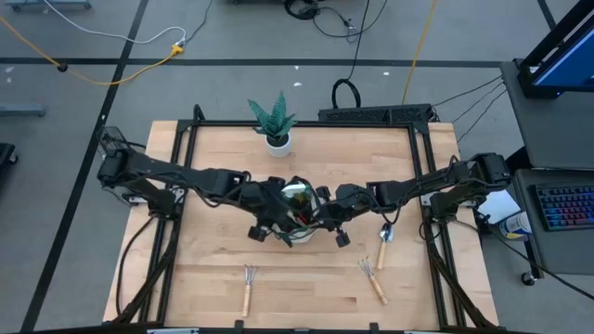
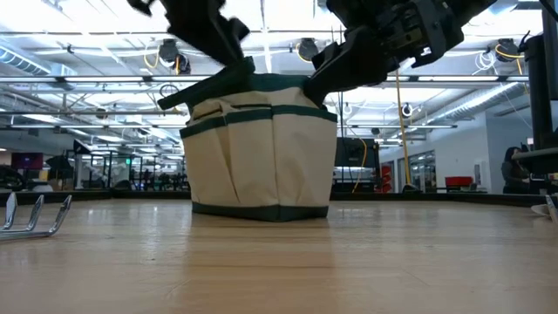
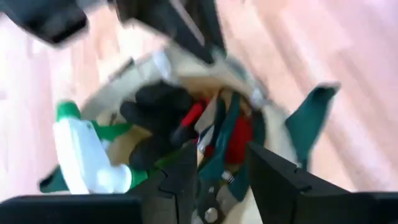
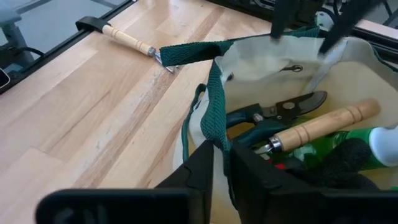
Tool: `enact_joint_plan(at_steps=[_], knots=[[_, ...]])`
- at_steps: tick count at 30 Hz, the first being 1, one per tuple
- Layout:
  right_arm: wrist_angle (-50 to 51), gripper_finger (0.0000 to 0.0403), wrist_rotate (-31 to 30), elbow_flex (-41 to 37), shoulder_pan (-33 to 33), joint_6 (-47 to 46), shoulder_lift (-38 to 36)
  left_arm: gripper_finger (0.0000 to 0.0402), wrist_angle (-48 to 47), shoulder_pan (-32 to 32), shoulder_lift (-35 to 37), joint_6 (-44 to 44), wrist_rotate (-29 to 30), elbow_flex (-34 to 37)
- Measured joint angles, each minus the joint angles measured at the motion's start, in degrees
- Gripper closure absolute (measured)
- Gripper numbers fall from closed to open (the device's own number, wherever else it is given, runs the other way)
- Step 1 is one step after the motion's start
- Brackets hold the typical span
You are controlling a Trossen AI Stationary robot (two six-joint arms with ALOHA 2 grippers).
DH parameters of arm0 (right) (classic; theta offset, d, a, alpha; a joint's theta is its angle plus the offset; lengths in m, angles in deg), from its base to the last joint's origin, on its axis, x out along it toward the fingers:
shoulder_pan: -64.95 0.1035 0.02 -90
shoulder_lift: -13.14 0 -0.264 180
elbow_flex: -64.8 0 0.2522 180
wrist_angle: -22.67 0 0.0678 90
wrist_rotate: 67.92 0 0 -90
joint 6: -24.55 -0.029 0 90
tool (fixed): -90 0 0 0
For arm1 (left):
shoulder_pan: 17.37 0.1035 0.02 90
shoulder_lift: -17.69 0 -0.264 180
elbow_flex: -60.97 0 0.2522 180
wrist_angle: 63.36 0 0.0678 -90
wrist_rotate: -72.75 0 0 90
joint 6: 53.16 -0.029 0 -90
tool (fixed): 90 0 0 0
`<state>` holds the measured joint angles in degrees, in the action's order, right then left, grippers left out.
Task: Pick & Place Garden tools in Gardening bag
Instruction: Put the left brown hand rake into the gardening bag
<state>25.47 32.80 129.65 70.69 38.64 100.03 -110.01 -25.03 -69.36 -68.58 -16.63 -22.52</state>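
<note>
- Gardening bag [image 1: 297,215] sits mid-table in my high view, with both arms meeting over it: left gripper [image 1: 269,223] above its opening, right gripper [image 1: 327,223] on its right rim. I count 3 tools left out on the table: a hand rake [image 1: 249,289], a second rake [image 1: 373,278] and a trowel [image 1: 384,241]. The potted plant [image 1: 275,121] stands well behind, out of the way.
- Low view: the bag stands upright while the right arm grips its top edge, I'd judge to hold the mouth spread. A rake's tines [image 2: 35,214] lie at far left.
- Left wrist view: my left jaws stand apart over the opening, holding nothing. Inside lie the spray bottle [image 3: 84,155], the glove [image 3: 155,121] and the shears [image 3: 214,186].
- Right wrist view: my right jaws are closed on the green trim [image 4: 214,121], keeping the mouth open. A wooden handle [image 4: 326,123] lies across the inside and could block the next tool.
</note>
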Motion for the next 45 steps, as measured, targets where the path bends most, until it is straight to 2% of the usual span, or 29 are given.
enact_joint_plan(at_steps=[8,13,23,30,33,39,45], knots=[[-1.5,0.0297,-0.1,0.0,0.0,-0.1,0.0,0.0270,-6.5,-3.9,5.2,7.8,-0.1,-0.1],[-3.7,0.0271,-0.2,0.0,0.6,-0.1,-0.3,0.0274,-11.0,-7.7,5.1,15.3,-0.2,0.0],[-7.1,0.0259,-0.4,0.0,1.5,-1.6,-0.3,0.0275,-11.7,-16.1,3.3,31.3,0.0,-0.2],[-7.2,0.0259,-0.2,0.0,1.5,-1.6,-0.3,0.0275,-11.7,-23.8,1.5,38.7,5.1,-0.1],[-7.2,0.0259,-0.2,0.0,1.5,-1.6,-0.3,0.0275,-11.8,-26.5,-0.1,48.3,6.4,-0.1],[-7.5,0.0259,-0.2,0.0,1.5,-2.8,-0.3,0.0275,-11.8,-29.5,-3.6,83.1,3.0,-0.1],[-7.6,0.0259,-0.2,0.0,1.5,-2.6,-0.3,0.0275,-10.4,-31.9,-8.6,95.1,-0.3,-0.1]])
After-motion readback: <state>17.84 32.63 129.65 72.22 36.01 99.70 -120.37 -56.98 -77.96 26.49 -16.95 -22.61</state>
